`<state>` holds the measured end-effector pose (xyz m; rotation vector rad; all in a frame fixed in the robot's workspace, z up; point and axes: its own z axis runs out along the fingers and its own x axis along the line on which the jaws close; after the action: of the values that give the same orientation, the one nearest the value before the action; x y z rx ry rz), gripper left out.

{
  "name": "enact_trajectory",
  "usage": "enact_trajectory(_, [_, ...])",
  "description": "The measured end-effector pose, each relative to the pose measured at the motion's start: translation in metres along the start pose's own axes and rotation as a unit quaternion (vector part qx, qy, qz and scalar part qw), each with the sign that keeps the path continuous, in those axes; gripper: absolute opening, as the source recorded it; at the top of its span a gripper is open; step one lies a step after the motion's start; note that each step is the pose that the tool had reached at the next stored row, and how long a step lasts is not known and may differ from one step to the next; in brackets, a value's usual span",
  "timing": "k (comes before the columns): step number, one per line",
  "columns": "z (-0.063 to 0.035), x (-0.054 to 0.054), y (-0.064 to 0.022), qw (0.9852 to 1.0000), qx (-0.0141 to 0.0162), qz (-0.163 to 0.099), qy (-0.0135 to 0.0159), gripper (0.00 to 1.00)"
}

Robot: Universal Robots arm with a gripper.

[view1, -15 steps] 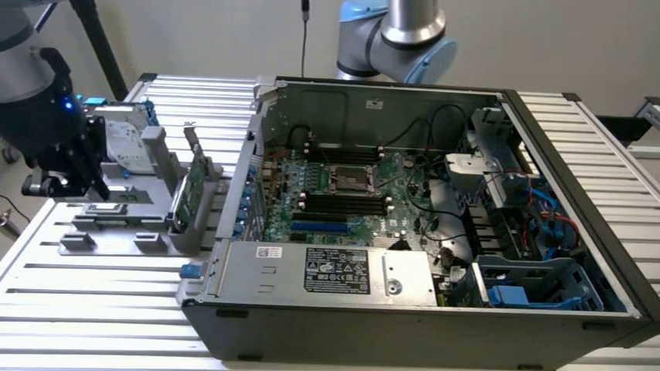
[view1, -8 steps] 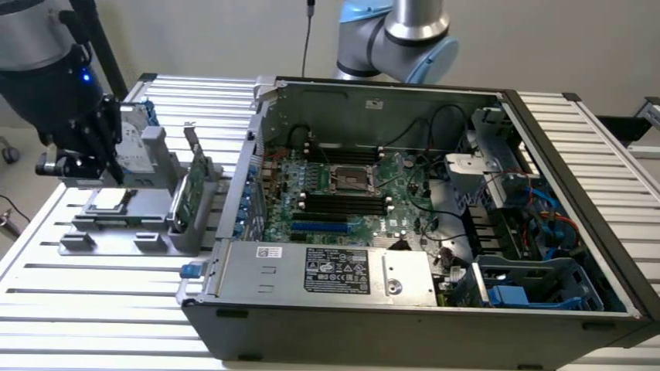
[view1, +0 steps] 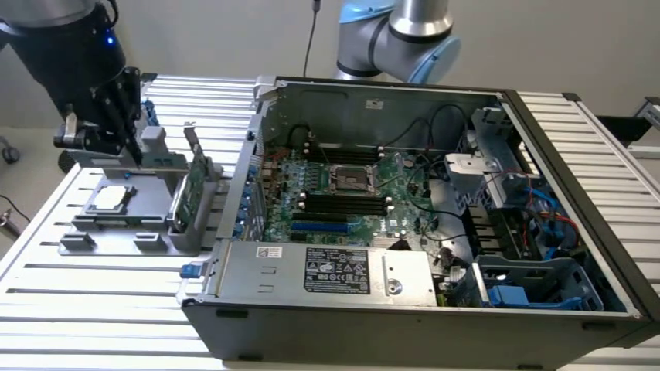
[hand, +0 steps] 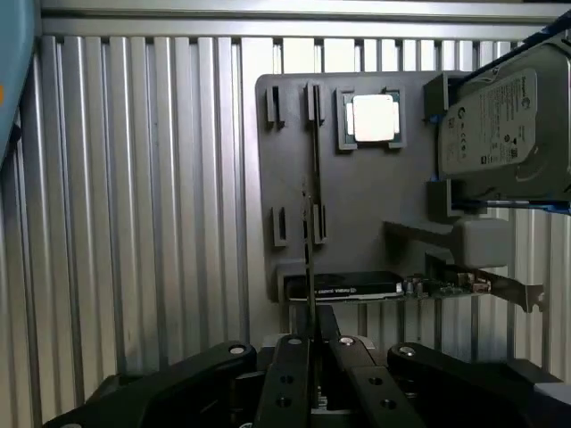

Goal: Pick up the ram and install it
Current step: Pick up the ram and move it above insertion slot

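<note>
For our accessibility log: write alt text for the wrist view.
The hand is holding the ram, a stick on edge, above a grey holder tray. The tray carries a silver processor chip, a hard drive and an expansion card.

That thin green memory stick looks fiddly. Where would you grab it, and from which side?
By its two flat faces, near the middle of the long upper edge, coming straight down from above. The ram sits on edge and is very thin, so only those faces offer a pinch; the gripper grips it that way.
</note>
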<state>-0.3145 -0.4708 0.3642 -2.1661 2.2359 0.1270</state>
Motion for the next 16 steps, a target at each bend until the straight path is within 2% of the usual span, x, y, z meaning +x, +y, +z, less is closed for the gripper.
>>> enact_trajectory(4, [-0.0183, -0.002, -0.0174, 1.0000, -0.0016, 0.000, -0.0007, 0.14])
enact_trajectory(7, [-0.0264, -0.003, -0.0306, 1.0000, -0.0025, 0.000, -0.0011, 0.14])
enact_trajectory(11, [-0.0309, -0.004, -0.0488, 1.0000, -0.0031, 0.000, -0.0028, 0.14])
enact_trajectory(16, [-0.0325, -0.005, -0.0713, 1.0000, -0.0034, -0.001, -0.0085, 0.14])
